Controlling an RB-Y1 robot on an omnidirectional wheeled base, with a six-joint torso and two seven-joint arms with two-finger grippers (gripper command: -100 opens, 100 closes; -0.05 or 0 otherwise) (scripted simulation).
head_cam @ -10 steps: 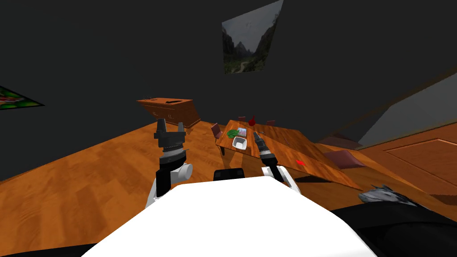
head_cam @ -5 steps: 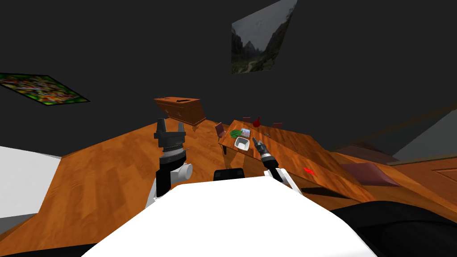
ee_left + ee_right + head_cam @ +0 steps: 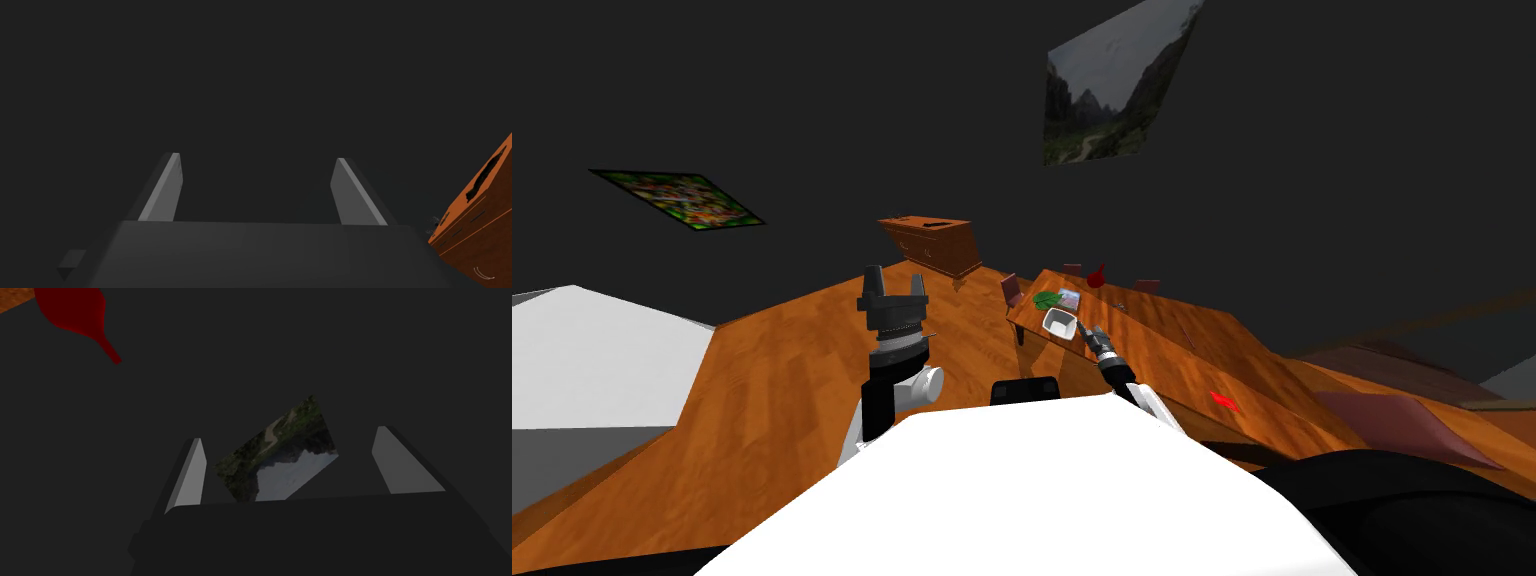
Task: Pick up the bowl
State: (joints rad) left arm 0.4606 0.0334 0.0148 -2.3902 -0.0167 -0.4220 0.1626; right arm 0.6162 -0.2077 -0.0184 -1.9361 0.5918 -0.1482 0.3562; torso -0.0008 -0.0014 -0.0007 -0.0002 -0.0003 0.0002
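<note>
Wall: dark grey wall behind everything, with a pale white block low on the robot's left.
Floor: glossy orange wood floor.
Table: long wooden table ahead and to the right, one end towards the middle of the room.
Landscape picture: mountains and a path, hung high on the wall above the table; it shows between the right fingers in the right wrist view.
Bright picture: green and red, on the wall to the left.
Dresser: wooden dresser against the wall, left of the table; its corner shows in the left wrist view.
Chair: dark red chair at the table's near end.
Left gripper: raised over the floor, well apart from the table; fingers spread wide, nothing between them.
Right gripper: held out in front, still well short of the table and the bowl; fingers wide, gripping nothing; not touching the bowl.
Bowl: white bowl, upright on the table near its end, between the leaf and the right gripper.
Leaf: green leaf, flat, just beyond the bowl.
Card: pale printed card beside the leaf; print too small to read.
Vase: dark red vase at the table's far edge, seen also in the right wrist view.
Red bit: small red bit on the table, well apart from the bowl.
</note>
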